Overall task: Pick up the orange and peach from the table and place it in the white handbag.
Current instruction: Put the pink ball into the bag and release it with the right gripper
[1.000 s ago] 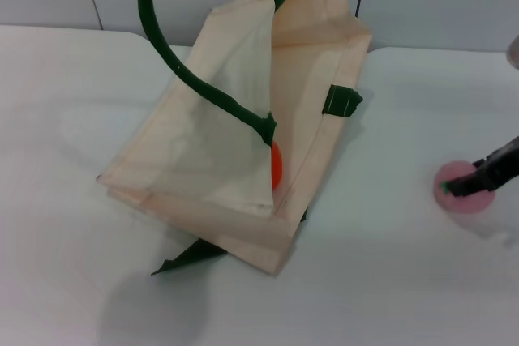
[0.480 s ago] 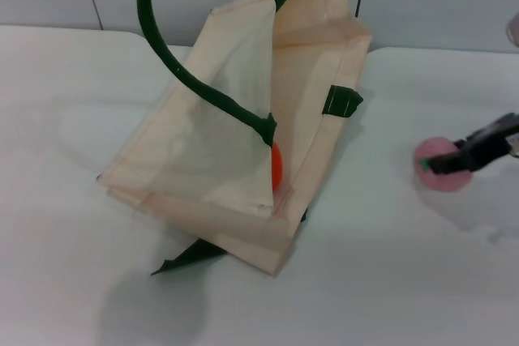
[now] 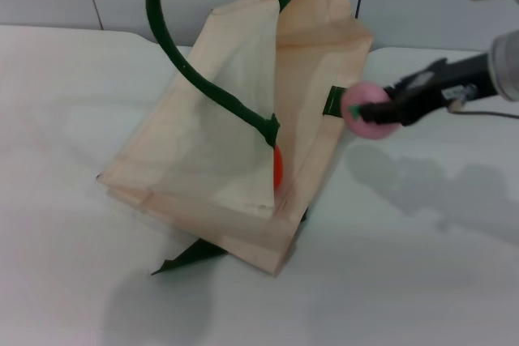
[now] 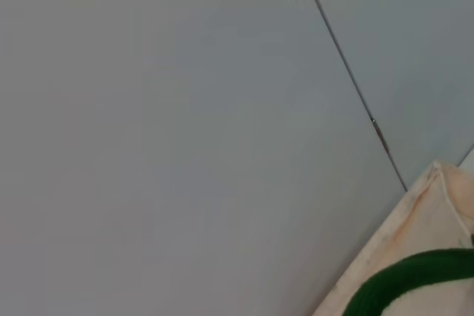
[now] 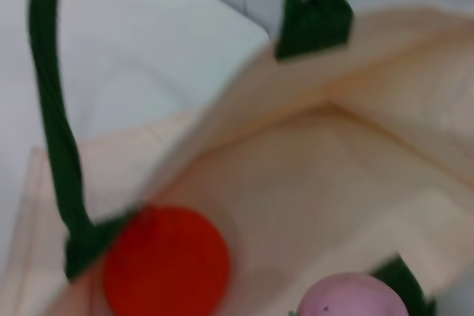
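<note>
While right gripper (image 3: pixel 379 111) holds peach (image 3: pixel 366 111) aloft, white handbag (image 3: pixel 227 151) mouth faces right

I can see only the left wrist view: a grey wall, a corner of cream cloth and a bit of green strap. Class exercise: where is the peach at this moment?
Observer: The peach is off the table, held by the right hand beside the white handbag, near its open mouth.
Operator: And the orange?
Observer: The orange is already inside the bag, as the right wrist view shows.
Operator: What holds the bag open?
Observer: Its green handle is pulled upward toward the left arm; the left hand itself is out of view.
</note>
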`<act>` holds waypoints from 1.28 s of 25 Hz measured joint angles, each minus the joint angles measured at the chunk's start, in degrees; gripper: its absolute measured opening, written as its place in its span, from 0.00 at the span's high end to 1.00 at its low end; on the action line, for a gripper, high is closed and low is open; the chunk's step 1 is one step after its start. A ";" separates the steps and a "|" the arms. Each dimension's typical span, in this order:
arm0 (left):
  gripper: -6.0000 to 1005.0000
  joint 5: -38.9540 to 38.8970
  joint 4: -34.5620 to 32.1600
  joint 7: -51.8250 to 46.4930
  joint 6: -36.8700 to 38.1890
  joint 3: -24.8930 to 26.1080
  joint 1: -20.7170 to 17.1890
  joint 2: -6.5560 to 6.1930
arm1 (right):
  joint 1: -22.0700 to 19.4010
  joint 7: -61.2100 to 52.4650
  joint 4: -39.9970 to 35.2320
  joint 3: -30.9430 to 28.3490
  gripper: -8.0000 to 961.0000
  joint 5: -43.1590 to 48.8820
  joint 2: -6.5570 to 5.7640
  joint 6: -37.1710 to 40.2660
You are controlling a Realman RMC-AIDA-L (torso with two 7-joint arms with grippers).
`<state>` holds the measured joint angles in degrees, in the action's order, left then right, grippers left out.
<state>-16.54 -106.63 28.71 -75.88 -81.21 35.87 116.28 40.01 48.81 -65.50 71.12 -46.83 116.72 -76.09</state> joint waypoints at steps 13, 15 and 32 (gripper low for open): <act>0.88 -1.38 0.67 -1.15 0.94 -4.54 1.44 0.12 | 2.58 1.35 3.77 8.83 0.62 -6.13 -0.14 15.44; 0.88 -1.63 0.67 -1.24 0.95 -5.18 1.46 0.15 | 3.64 3.12 6.76 9.38 0.62 -7.93 -0.20 17.69; 0.88 -1.58 -1.46 -2.57 1.10 -7.90 2.77 0.22 | 8.68 19.61 21.99 9.60 0.64 -22.59 -0.27 26.28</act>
<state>-18.12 -108.09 26.14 -74.79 -89.11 38.64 116.50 48.69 68.42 -43.51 80.72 -69.42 116.45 -49.81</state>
